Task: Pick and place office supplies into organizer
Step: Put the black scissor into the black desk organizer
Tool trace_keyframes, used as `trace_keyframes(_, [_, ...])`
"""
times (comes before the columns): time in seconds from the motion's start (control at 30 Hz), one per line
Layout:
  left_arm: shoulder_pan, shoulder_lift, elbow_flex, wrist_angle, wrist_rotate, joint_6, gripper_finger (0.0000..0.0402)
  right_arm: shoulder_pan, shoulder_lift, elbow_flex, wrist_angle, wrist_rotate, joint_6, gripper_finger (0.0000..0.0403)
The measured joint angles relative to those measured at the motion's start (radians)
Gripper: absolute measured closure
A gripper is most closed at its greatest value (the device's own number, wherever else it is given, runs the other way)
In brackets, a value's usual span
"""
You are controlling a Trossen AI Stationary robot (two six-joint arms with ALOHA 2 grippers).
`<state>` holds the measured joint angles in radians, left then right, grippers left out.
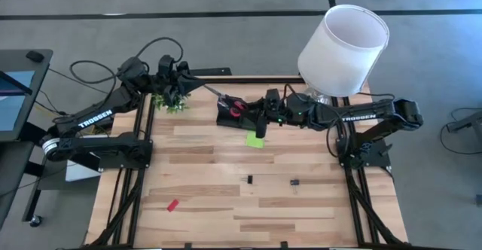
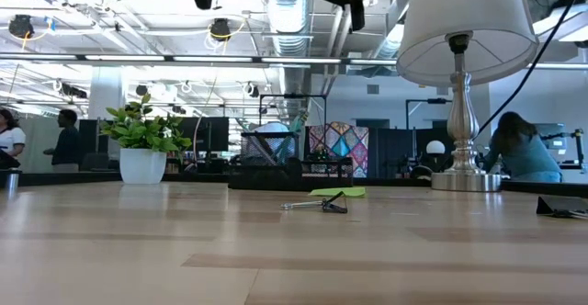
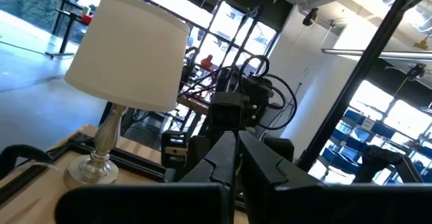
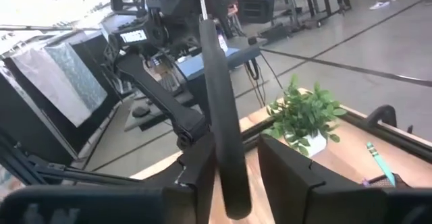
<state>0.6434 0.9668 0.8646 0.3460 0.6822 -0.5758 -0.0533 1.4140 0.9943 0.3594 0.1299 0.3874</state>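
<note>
Red-handled scissors [image 1: 236,108] were held in the air above the black rectangular organizer [image 1: 224,117] at twelve o'clock. The lime-green sticky-note pad [image 1: 255,140], tiny black clips [image 1: 250,179] and red eraser [image 1: 172,204] remained out. The left gripper [image 1: 183,84] had its jaws shut; the right gripper [image 1: 260,126] stood half-open around the scissors' handle [image 4: 223,116], its grip unclear.

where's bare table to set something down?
Free: the near wooden table strip, bordered by the red eraser and two small black clips. Crowded: far edge, around the black organizer tray, lime-green sticky pad, white-shaded lamp.

Open-plan lab — exposed ceiling ducts [image 2: 285,20], people [image 2: 519,149] at workstations.
</note>
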Motion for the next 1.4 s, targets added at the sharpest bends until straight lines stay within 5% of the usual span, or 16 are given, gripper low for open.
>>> trace_keyframes(0.23, [0.001,0.000,0.000,-0.077,-0.013,0.016,0.0401,0.001,0.000,-0.001,0.006,0.030,-0.053,0.0378])
trace_keyframes(0.57, [-0.001,-0.001,0.001,-0.171,-0.014,0.096,0.0391,0.041,-0.002,-0.002,-0.060,0.068,0.026,0.0376])
trace_keyframes(1.17, [0.083,-0.038,-0.001,-0.273,-0.087,0.178,0.0305,0.208,-0.093,-0.001,-0.374,0.401,0.216,0.0376])
trace_keyframes(1.4, [0.125,-0.066,0.000,-0.274,-0.093,0.177,0.0294,0.227,-0.157,-0.001,-0.633,0.328,0.477,0.0376])
